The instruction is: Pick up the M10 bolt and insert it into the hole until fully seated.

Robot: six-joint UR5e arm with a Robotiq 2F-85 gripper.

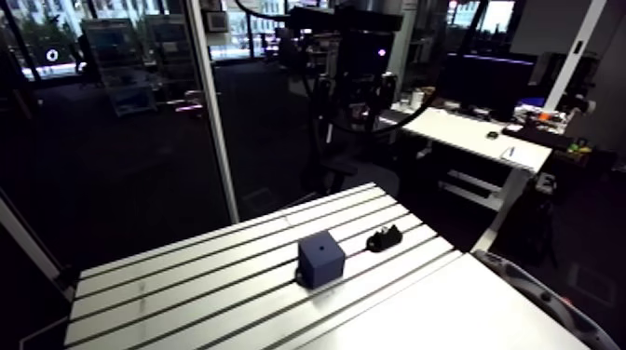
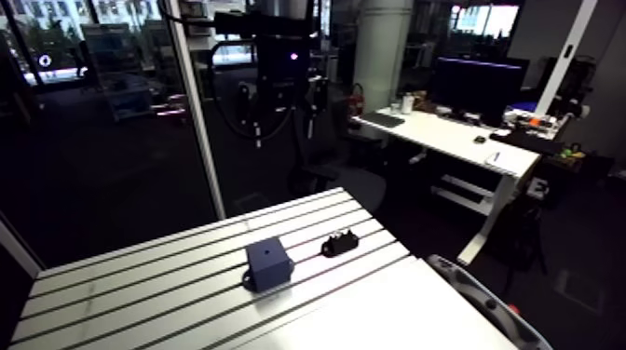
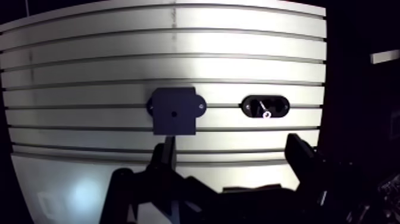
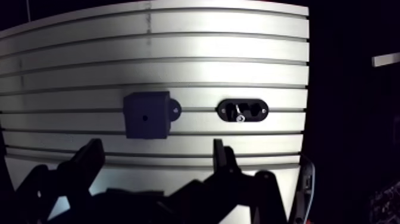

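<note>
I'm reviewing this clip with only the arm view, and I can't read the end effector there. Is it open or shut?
Observer: Open. In the wrist view the end effector has its fingers apart with nothing between them.
Operator: Anything in the black holder?
Observer: A shiny bolt lies in its recess.
Operator: Where is the blue block from the end effector?
Observer: Just ahead of one fingertip, not touching it.

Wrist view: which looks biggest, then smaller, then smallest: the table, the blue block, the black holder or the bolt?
1. slotted table
2. blue block
3. black holder
4. bolt, lying inside the black holder
</note>
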